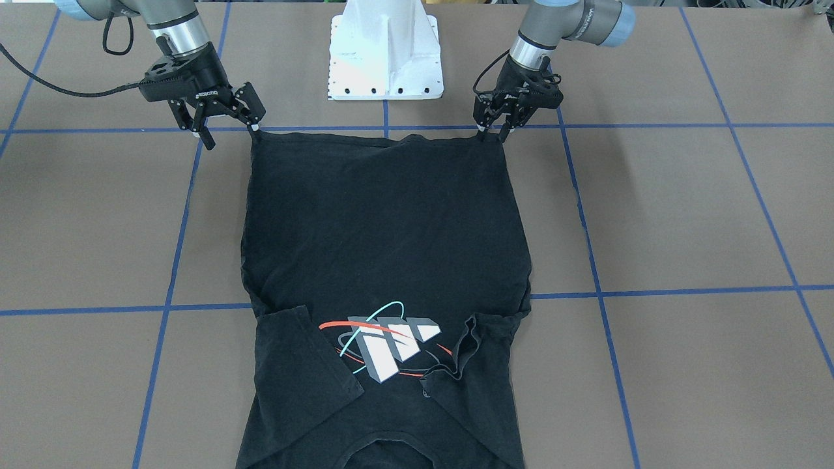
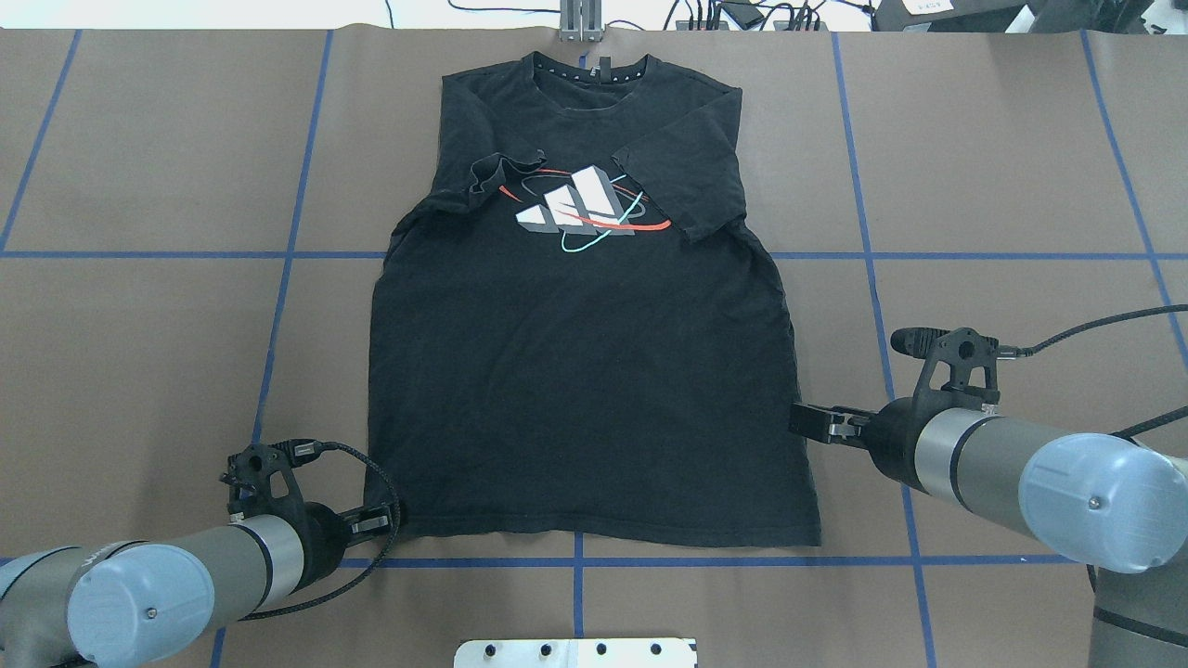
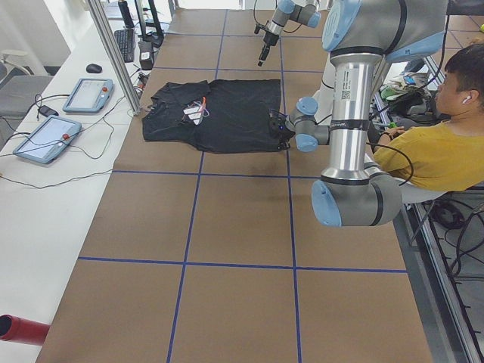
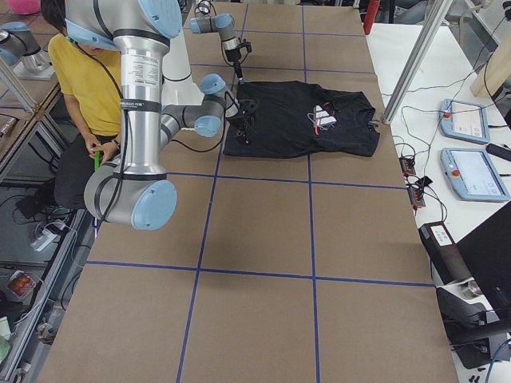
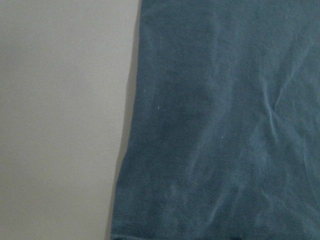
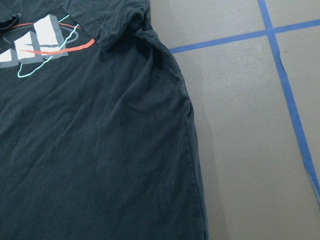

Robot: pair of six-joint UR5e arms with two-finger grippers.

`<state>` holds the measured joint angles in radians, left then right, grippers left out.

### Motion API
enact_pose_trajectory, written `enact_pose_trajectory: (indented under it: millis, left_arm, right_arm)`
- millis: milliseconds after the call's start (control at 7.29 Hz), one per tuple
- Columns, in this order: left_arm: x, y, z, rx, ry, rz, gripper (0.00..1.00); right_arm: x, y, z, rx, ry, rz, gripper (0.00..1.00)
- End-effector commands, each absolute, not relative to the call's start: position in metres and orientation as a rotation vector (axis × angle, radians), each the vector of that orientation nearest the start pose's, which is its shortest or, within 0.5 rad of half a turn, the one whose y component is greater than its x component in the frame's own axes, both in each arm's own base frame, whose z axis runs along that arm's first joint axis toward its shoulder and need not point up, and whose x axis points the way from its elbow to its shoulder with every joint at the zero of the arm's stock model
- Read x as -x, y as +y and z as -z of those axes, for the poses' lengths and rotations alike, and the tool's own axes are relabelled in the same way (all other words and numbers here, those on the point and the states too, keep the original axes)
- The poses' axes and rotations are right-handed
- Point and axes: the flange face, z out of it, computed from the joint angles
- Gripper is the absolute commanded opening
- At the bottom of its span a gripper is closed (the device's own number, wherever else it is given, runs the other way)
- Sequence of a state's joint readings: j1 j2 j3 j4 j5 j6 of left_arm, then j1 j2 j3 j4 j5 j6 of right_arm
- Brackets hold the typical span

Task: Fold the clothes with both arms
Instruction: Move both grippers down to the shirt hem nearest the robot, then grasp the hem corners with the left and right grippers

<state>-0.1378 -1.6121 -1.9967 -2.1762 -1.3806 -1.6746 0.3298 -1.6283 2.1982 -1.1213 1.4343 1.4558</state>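
Observation:
The black T-shirt [image 1: 384, 221] lies flat, print side up, on the brown table, collar away from the robot. Both sleeves are folded inward beside the white-grey, red and cyan print [image 2: 580, 209]. My left gripper [image 1: 492, 135] sits low at the hem corner on its side [image 2: 376, 522], its fingertips a little apart. Its wrist view shows only the cloth's edge [image 5: 225, 125] close up. My right gripper [image 1: 232, 135] hangs open above the other hem corner [image 2: 806, 419], holding nothing. Its wrist view looks down on the shirt's side seam [image 6: 100, 150].
The white mounting base [image 1: 386, 58] stands just behind the hem. Blue tape lines [image 2: 575, 561] grid the table. A person in a yellow shirt [image 3: 431, 159] sits behind the robot. Control tablets [image 3: 87, 94] and cables lie on the white bench past the collar, by a metal post [image 3: 113, 57].

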Motion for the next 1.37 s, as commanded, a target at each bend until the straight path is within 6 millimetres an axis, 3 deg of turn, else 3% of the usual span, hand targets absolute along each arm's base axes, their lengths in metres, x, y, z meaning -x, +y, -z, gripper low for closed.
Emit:
enact_pose_trajectory:
  millis: [0, 412, 960, 1235]
  left_arm:
    - [-0.4739, -0.2198, -0.3747, -0.189, 1.044, 0.315, 0.59]
    - [-0.4754, -0.2160, -0.3776, -0.184, 1.035, 0.307, 0.57]
    - [-0.4758, -0.2152, -0.3779, -0.183, 1.034, 0.305, 0.00]
    - [-0.4746, -0.2158, -0.3771, -0.184, 1.035, 0.307, 0.00]
  right_arm:
    - [0.3708, -0.2822, -0.3416, -0.347, -0.969, -0.265, 1.00]
    - [0.3707, -0.2823, -0.3416, -0.348, -0.969, -0.266, 1.00]
    - [0.3707, -0.2823, -0.3416, -0.348, -0.969, -0.266, 1.00]
    - [0.3702, -0.2821, -0.3430, -0.348, -0.966, -0.266, 1.00]
